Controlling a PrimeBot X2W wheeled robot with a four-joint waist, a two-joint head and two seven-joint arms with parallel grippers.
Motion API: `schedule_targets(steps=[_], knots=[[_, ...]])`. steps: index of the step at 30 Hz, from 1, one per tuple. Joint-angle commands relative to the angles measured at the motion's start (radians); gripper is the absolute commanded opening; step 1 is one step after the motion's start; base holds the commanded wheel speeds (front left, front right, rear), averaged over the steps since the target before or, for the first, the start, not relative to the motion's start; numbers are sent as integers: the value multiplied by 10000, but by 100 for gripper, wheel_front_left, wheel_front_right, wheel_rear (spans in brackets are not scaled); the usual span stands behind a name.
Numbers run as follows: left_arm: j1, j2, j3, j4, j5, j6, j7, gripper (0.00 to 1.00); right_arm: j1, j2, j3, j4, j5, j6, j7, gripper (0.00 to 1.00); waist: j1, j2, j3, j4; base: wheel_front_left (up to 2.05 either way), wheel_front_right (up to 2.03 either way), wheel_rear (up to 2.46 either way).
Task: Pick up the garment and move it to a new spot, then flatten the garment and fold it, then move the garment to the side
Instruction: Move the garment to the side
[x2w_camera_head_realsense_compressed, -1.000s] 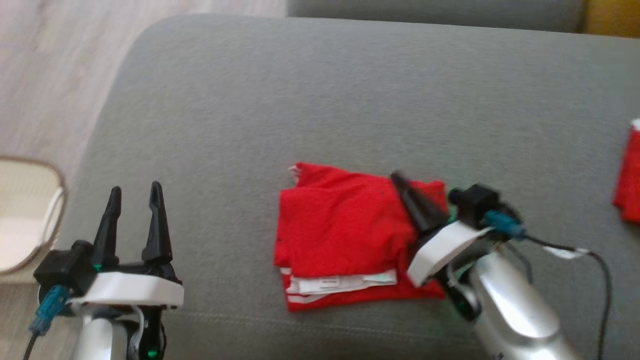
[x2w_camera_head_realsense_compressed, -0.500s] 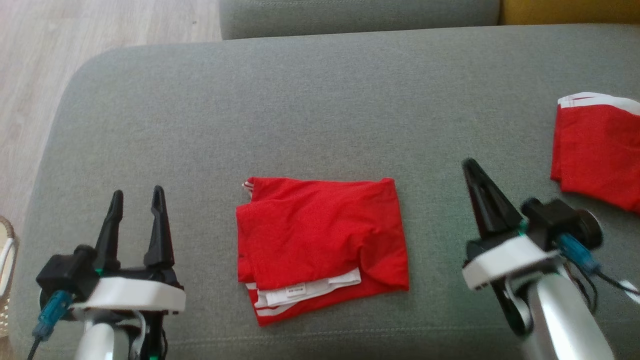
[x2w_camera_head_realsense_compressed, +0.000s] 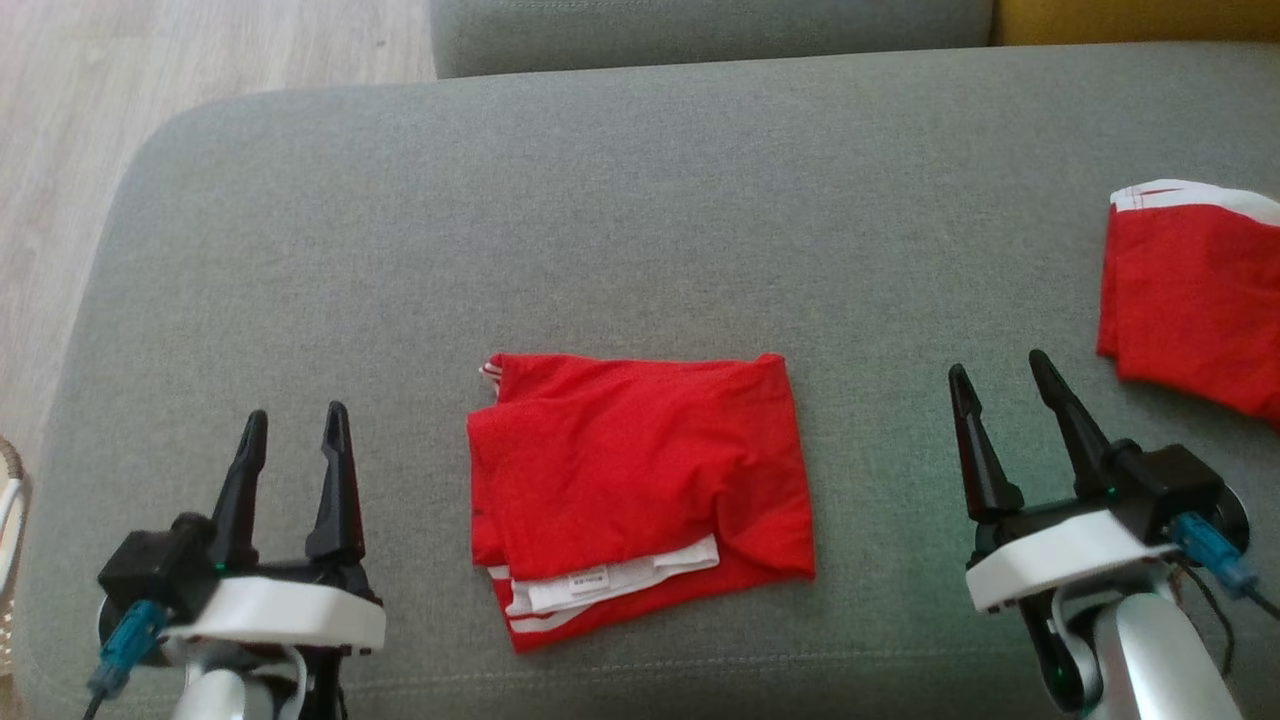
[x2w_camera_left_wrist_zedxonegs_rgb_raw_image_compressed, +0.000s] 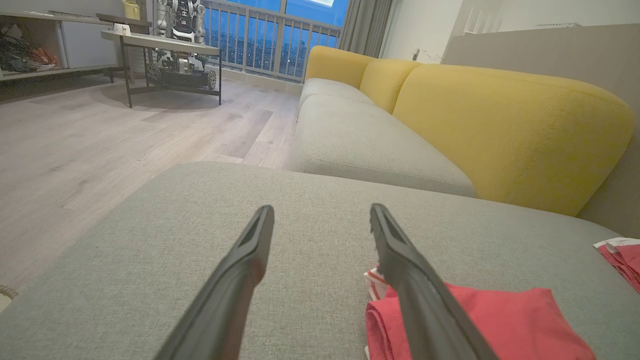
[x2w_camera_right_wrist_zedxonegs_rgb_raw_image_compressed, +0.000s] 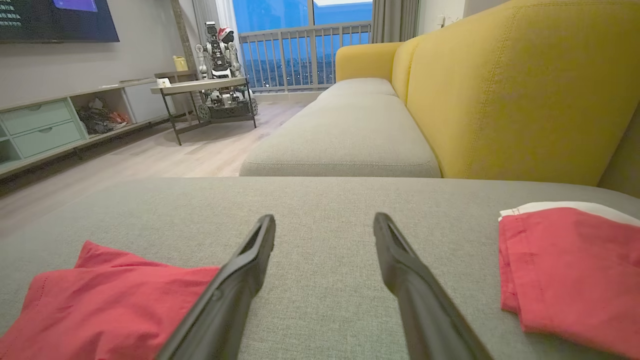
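The garment (x2w_camera_head_realsense_compressed: 640, 490), red with white trim and a white label, lies folded into a rough square on the grey cushion (x2w_camera_head_realsense_compressed: 620, 230), near its front edge. It appears low and right in the left wrist view (x2w_camera_left_wrist_zedxonegs_rgb_raw_image_compressed: 500, 325) and low and left in the right wrist view (x2w_camera_right_wrist_zedxonegs_rgb_raw_image_compressed: 105, 310). My left gripper (x2w_camera_head_realsense_compressed: 295, 425) stands open to the garment's left, holding nothing. My right gripper (x2w_camera_head_realsense_compressed: 1000, 365) stands open to the garment's right, apart from it and holding nothing.
A second red garment (x2w_camera_head_realsense_compressed: 1195, 305) with white trim lies at the cushion's right edge, close to my right gripper (x2w_camera_right_wrist_zedxonegs_rgb_raw_image_compressed: 324, 222). Wood floor (x2w_camera_head_realsense_compressed: 90, 120) lies beyond the cushion's left end. Yellow sofa backs (x2w_camera_right_wrist_zedxonegs_rgb_raw_image_compressed: 520, 95) rise at the far right.
My right gripper has left the garment, drawn back to the right and opened. The camera has shifted, bringing the second red garment further into view. The left arm has moved a little nearer the garment.
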Motion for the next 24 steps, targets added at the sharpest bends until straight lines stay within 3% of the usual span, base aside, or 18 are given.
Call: schedule_targets(steps=[1, 10, 24], knots=[[-383, 79, 265, -310, -50, 23, -53, 100, -211, 11, 274, -306, -4, -2, -113, 100, -1, 0, 13, 7, 0, 0, 0], [-556, 79, 221, -336, -41, -27, -53, 100, -279, 11, 541, -18, 376, -2, -94, 100, -1, 0, 326, 177, 0, 0, 0], [-930, 79, 124, -133, 28, -201, -53, 100, -1004, 11, 2264, 2449, 3270, -2, 366, 100, -1, 0, 918, 722, 0, 0, 0]])
